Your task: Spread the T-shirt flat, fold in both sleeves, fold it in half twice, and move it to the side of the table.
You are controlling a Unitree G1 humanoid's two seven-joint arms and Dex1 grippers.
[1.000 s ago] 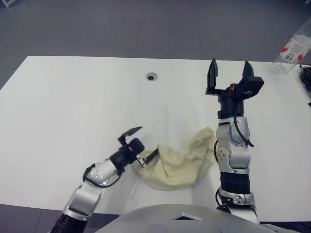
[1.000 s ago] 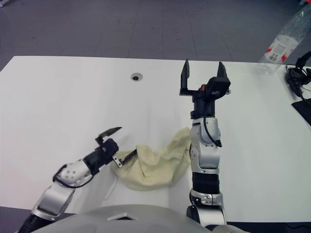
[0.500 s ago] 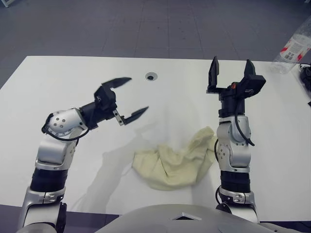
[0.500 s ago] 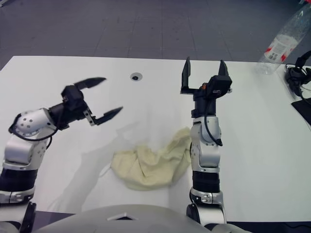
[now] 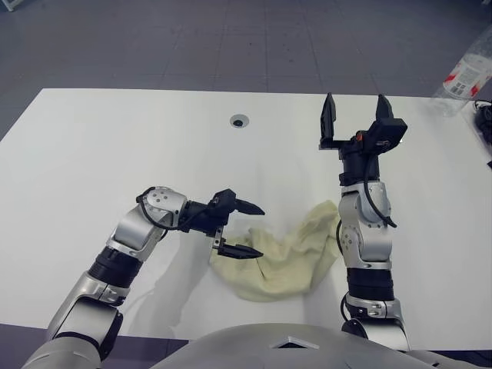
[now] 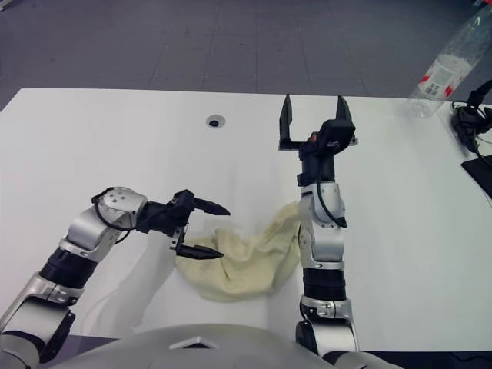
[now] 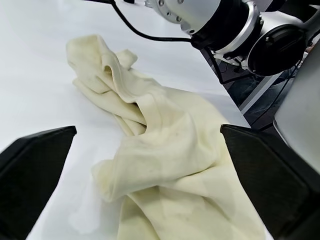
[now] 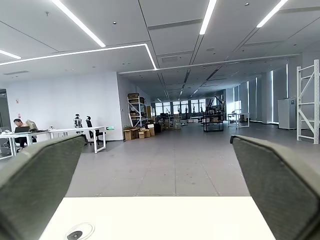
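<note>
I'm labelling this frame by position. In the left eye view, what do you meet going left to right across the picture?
left tool → T-shirt → right tool → plastic bottle. The table's small hole lines up with the left tool, so it is left out.

- T-shirt point(image 5: 280, 257): pale yellow/cream, plain, one tone thruout.
- Table point(image 5: 115, 154): white; grommet point(image 5: 240, 121) dk grey.
- Left gripper point(image 5: 257, 231), right gripper point(image 5: 355, 104): both black.
- Bottle point(image 5: 463, 77): clear, red + white label.
- Floor point(image 5: 192, 38): dk grey, tile grid.

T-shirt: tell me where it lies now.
The crumpled T-shirt lies near the table's near edge, between the open left gripper and the right forearm.
</note>
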